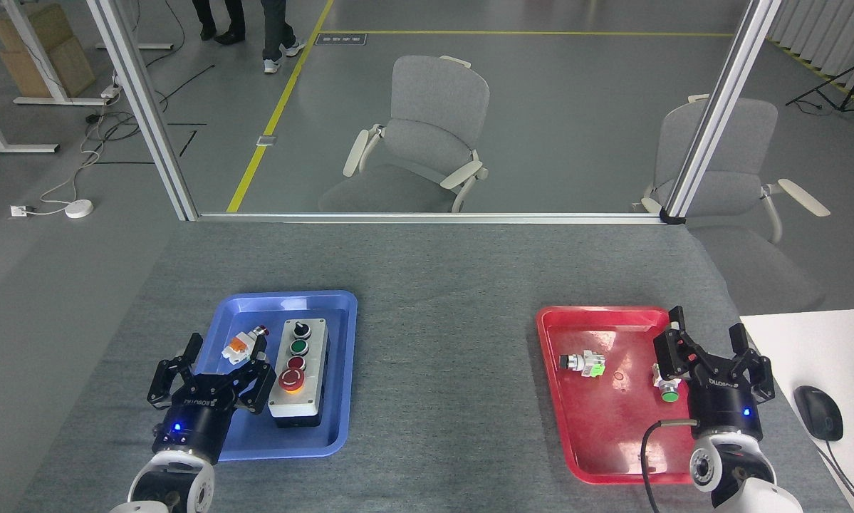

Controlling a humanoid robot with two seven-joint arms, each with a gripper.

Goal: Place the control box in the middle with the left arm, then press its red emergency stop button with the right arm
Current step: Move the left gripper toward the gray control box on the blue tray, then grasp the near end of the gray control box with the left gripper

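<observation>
In the blue tray (241,445) lies one light-grey control box (298,376), black-based, with four controls; nearest is the red emergency stop button (292,377). The left gripper (211,363) and right gripper (711,349), two in all, gape wide and empty. Grey felt tabletop (441,370), one red tray (615,463), two chairs (427,135) behind.

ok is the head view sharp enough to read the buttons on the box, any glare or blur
Head view: evenly lit and in focus; the control box in the blue tray shows its knob, green button and big red button clearly. No strong glare; only soft shadows under the left claw and right claw. Claw lettering is too small to read.
</observation>
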